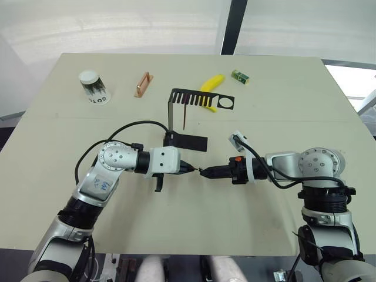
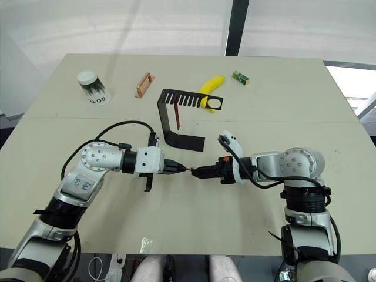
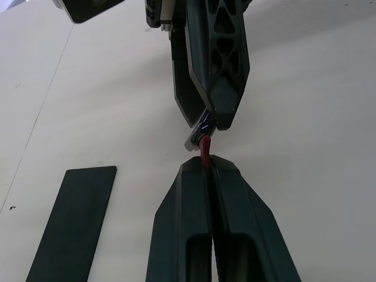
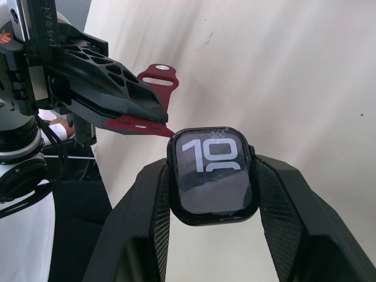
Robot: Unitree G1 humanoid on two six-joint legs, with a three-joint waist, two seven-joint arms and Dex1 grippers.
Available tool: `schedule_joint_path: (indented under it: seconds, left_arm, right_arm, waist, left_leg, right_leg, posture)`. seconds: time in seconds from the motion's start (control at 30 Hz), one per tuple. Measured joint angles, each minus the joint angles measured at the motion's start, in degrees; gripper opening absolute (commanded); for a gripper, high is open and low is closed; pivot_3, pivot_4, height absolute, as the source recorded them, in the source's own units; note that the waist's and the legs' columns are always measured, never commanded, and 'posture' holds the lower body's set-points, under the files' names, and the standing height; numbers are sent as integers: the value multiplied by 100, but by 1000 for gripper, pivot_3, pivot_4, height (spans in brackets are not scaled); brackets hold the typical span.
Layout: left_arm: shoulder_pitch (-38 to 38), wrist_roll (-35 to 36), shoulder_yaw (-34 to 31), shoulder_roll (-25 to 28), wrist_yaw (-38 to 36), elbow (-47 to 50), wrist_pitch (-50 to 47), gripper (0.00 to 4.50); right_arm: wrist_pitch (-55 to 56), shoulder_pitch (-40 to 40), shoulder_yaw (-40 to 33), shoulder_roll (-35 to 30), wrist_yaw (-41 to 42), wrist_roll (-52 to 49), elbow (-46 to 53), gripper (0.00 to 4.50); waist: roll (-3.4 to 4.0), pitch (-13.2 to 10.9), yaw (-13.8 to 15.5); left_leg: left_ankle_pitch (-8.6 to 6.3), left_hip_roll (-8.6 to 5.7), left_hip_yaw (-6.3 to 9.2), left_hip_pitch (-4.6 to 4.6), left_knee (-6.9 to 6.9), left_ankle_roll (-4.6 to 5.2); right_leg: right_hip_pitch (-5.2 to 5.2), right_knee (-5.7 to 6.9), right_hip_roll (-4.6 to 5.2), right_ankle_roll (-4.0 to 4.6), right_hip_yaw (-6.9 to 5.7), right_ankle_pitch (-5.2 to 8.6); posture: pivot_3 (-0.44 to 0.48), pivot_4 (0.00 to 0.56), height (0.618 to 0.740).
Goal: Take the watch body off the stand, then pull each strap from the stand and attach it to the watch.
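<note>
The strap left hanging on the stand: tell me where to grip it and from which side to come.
Grip the remaining strap near its free lower end, coming from the front, the robot's side. It hangs straight down from the stand's comb-slotted arm, with open space beneath the arm, and the upright stands to its left. Then probably pull it out of the slot.

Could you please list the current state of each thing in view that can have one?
Watch body: off the stand, clamped in the right gripper.
One strap: pinched in the left gripper, its tip at the watch body.
Other strap: hanging from the stand.
Cup: standing upright.
</note>
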State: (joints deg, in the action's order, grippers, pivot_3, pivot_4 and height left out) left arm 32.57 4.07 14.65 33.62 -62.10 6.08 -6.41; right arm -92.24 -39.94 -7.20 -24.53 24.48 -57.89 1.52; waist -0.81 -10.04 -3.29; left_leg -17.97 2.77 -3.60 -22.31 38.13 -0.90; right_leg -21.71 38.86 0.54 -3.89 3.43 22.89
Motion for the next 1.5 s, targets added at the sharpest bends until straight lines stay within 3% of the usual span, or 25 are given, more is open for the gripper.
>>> schedule_joint_path:
  seconds: [1.5]
  left_arm:
    - [6,-248,172,-139,244,19,-118,0]
  right_arm:
    - [0,6,-37,50,-151,-3,-3,1606]
  waist:
    - [0,0,2]
  left_leg:
    - [0,0,0,0,-1,0]
  right_leg:
    - [0,-1,0,0,0,0]
  posture:
    - [0,150,740]
